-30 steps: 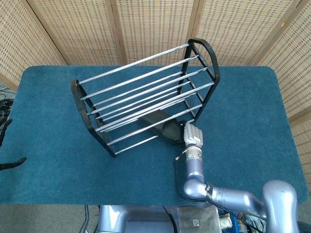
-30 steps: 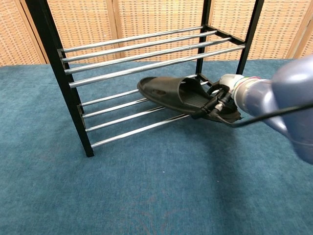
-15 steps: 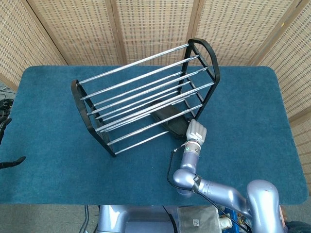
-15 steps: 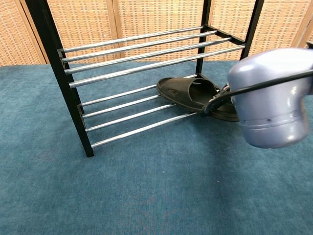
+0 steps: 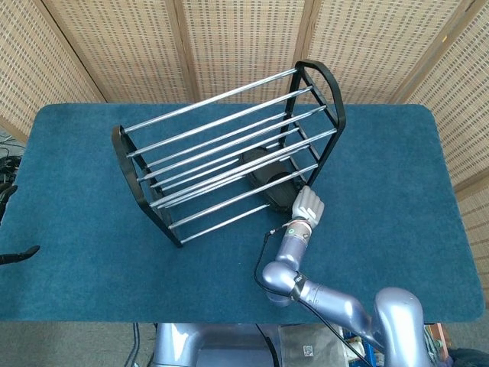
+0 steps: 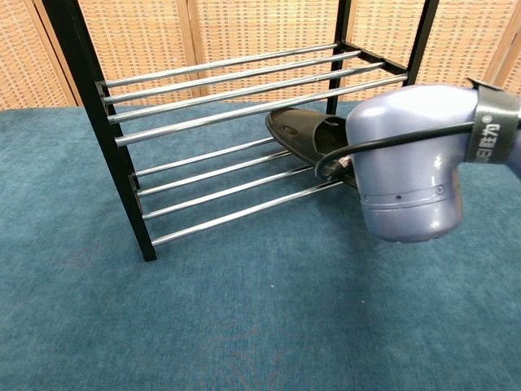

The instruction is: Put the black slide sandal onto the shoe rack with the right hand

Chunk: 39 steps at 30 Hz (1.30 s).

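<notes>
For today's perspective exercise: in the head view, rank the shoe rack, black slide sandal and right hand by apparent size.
1. shoe rack, clearly largest.
2. black slide sandal, though bars hide parts.
3. right hand, slightly smaller-looking; close to the sandal, so unsure.

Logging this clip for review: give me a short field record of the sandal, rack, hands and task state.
sandal: black slide sandal lying on the lower chrome bars, toward the rack's right end
rack: black-framed three-tier shoe rack with chrome bars standing on the blue carpeted table
right hand: right hand at the sandal's near end; grip hidden, in chest view by the arm
left hand: partly in view at the head view's left edge
task state: sandal on rack, hand not withdrawn
</notes>
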{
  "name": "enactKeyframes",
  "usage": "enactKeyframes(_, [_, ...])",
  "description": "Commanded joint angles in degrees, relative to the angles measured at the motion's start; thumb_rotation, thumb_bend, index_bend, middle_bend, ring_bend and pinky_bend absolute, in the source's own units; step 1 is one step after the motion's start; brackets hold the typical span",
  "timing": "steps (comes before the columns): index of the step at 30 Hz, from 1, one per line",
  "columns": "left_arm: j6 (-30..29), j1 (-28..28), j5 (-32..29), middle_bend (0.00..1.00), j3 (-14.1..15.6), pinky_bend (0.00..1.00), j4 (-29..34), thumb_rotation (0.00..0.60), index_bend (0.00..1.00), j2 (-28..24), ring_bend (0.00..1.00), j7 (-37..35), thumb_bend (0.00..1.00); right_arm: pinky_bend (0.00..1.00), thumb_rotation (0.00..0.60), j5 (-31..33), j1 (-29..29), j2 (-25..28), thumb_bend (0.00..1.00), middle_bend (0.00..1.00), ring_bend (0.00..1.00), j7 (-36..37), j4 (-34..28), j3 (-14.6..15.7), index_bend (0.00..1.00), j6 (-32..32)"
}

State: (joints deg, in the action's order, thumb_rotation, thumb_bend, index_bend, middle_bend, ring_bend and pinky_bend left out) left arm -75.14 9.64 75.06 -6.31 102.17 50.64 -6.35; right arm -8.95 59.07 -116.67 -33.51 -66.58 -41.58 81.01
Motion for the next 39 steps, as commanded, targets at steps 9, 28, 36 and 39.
enactKeyframes(9, [1.79, 0.75, -1.24, 0.0, -0.17, 0.0, -0.6, 0.6, 0.0, -0.05, 0.0, -0.52, 0.04, 0.59, 0.6, -2.13, 1.68, -1.54, 0.54, 0.66, 0.54, -1.07, 2.83, -3.72, 0.61, 0.96])
enactKeyframes(28, [3.0, 1.25, -1.61, 0.0, -0.31, 0.0, -1.36, 0.6, 0.0, -0.45, 0.0, -2.45, 0.04, 0.59, 0.6, -6.19, 3.51, -5.17, 0.54, 0.63, 0.54, 3.97, 6.1, -7.58, 0.61, -2.32])
enactKeyframes(36, [3.05, 1.26, -1.37, 0.0, -0.28, 0.0, -1.53, 0.6, 0.0, -0.61, 0.0, -3.12, 0.04, 0.53, 0.6, -7.56, 3.47, -5.92, 0.49, 0.55, 0.5, 5.66, 5.55, -7.66, 0.56, -3.83])
enactKeyframes(39, [3.04, 1.24, -1.42, 0.0, -0.31, 0.0, -1.55, 0.6, 0.0, -0.67, 0.0, -3.44, 0.03, 0.14, 0.6, -5.62, 2.89, -5.56, 0.14, 0.16, 0.15, 4.18, 3.78, -8.09, 0.19, -5.82])
